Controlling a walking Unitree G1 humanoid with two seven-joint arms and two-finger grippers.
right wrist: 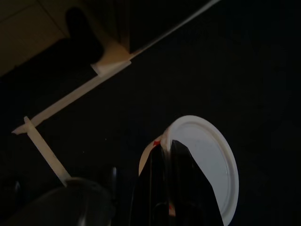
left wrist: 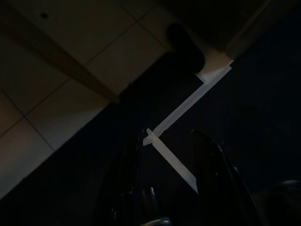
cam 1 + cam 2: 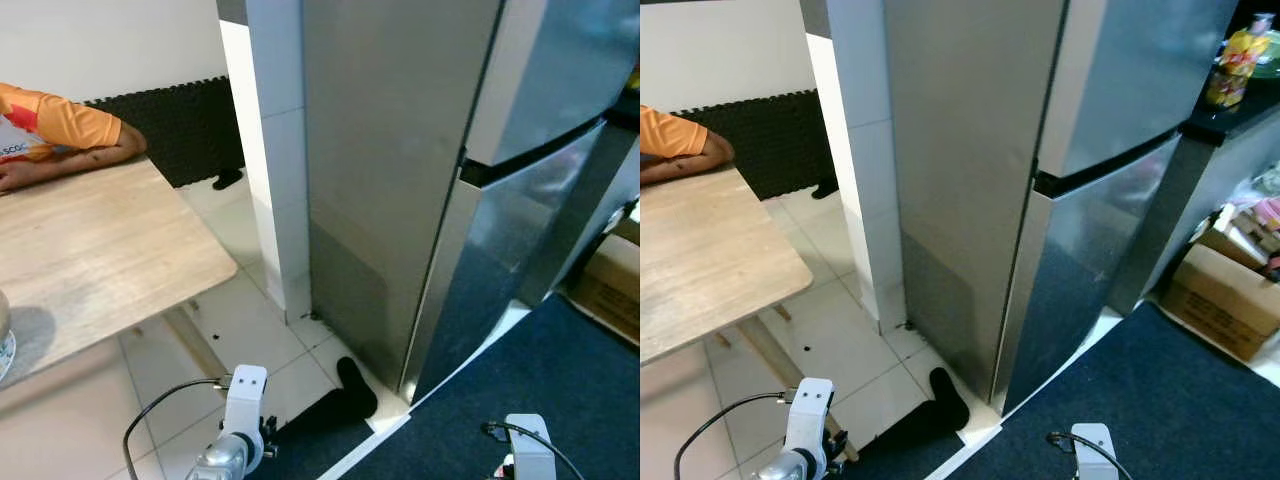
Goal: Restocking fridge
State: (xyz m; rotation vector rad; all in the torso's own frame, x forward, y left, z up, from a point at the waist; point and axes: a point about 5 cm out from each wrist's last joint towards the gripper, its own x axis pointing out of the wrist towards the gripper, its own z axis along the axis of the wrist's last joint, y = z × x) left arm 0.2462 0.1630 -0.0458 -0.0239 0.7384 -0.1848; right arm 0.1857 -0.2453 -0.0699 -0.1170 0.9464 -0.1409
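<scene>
The tall steel fridge (image 3: 450, 200) stands straight ahead with both doors closed, its dark seam (image 3: 1110, 165) running between the upper and lower door. My left arm (image 3: 240, 420) and right arm (image 3: 525, 445) hang low at the bottom edge. In the left wrist view my left gripper (image 2: 167, 136) is open, nothing between its black fingers (image 2: 136, 155), over dark carpet and white tape. In the right wrist view my right gripper (image 1: 167, 141) is shut on a container with a round white lid (image 1: 209, 160), held above the dark carpet.
A wooden table (image 3: 90, 260) stands to the left, with a person's arm in an orange sleeve (image 3: 70, 125) resting on it. A white tiled pillar (image 3: 275, 150) flanks the fridge. A black object (image 3: 350, 395) lies at the carpet edge. Cardboard boxes (image 3: 1225, 295) sit at the right.
</scene>
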